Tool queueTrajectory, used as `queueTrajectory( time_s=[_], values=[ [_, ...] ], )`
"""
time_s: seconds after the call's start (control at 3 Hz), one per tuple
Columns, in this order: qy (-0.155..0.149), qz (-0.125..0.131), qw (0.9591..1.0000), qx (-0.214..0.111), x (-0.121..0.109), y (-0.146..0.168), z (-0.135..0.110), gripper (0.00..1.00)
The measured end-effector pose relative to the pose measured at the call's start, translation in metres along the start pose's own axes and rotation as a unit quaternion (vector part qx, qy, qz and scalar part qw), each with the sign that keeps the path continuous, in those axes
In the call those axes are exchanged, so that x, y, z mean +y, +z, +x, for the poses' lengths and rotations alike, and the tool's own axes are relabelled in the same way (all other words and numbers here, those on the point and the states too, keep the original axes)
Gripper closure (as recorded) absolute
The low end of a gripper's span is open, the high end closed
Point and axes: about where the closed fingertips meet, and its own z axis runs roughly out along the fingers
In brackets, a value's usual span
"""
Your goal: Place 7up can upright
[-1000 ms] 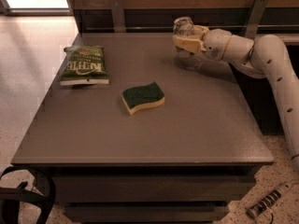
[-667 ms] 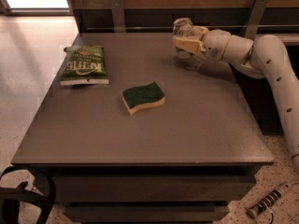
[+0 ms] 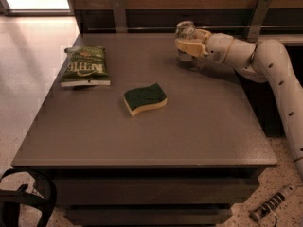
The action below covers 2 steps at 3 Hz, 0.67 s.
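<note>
Change: the gripper and can have lowered slightly in the last second | Grip: your cream two-finger gripper (image 3: pixel 186 45) is closed on the small silvery 7up can (image 3: pixel 185 30), roughly upright at the grey table (image 3: pixel 189 136) far edge | Risk: if you release before its base seats, it tips | Text: green snack bag (image 3: pixel 85 66) lettering and can label both unreadable

Gripper (image 3: pixel 186 41) holds 7up can (image 3: pixel 184 29) upright, table's (image 3: pixel 142 141) far rt.

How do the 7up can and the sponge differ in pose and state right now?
The 7up can is upright at the back right of the table, held in the gripper; the sponge lies flat mid-table, untouched. The can is silvery, the sponge green over yellow.
</note>
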Motion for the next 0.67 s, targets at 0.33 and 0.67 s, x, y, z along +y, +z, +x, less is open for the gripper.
queueTrajectory(
  time_s=[0.33,0.67],
  values=[
    [0.012,0.004,0.9998,-0.014,-0.0031,-0.0049,0.0046,1.00],
    [0.020,0.007,0.9995,-0.023,-0.0047,-0.0092,0.0087,1.00]
  ],
)
